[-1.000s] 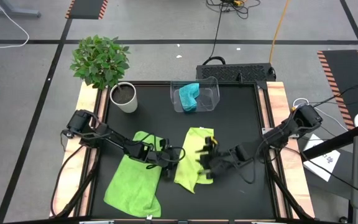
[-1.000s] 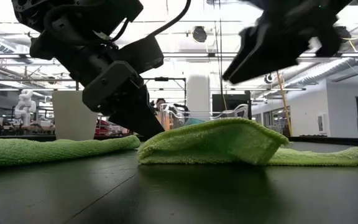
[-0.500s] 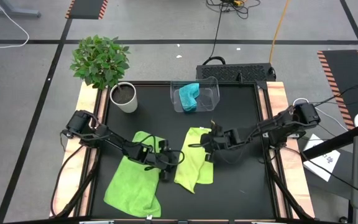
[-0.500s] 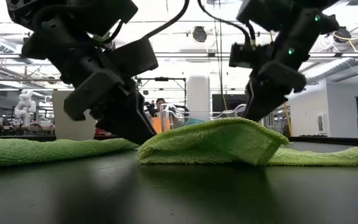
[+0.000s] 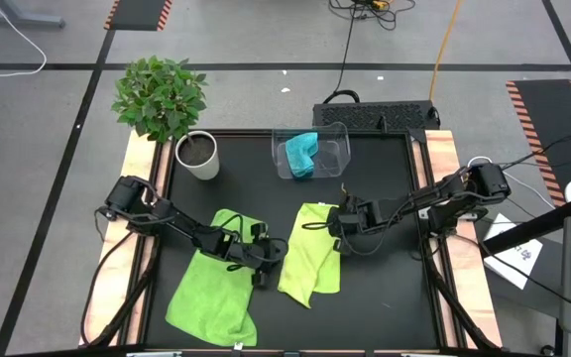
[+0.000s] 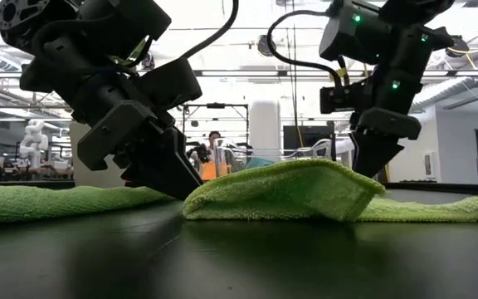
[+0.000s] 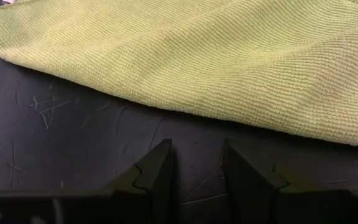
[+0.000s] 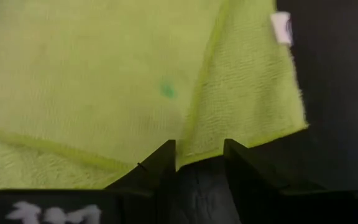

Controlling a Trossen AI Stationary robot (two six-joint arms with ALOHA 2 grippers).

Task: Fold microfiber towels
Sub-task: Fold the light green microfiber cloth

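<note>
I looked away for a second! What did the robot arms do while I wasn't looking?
The right gripper swung from over the folded green towel's near end back to its far right edge and dropped down to it, fingers narrowing around the edge. The left gripper slid back a little from that towel, fingers apart, holding nothing. Both green towels, the blue towel in the bin and the plant stayed put.

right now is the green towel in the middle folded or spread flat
Folded: the middle green towel lies doubled over, with a rounded fold edge and an upper layer resting on a lower one that sticks out at one side in the low view.
</note>
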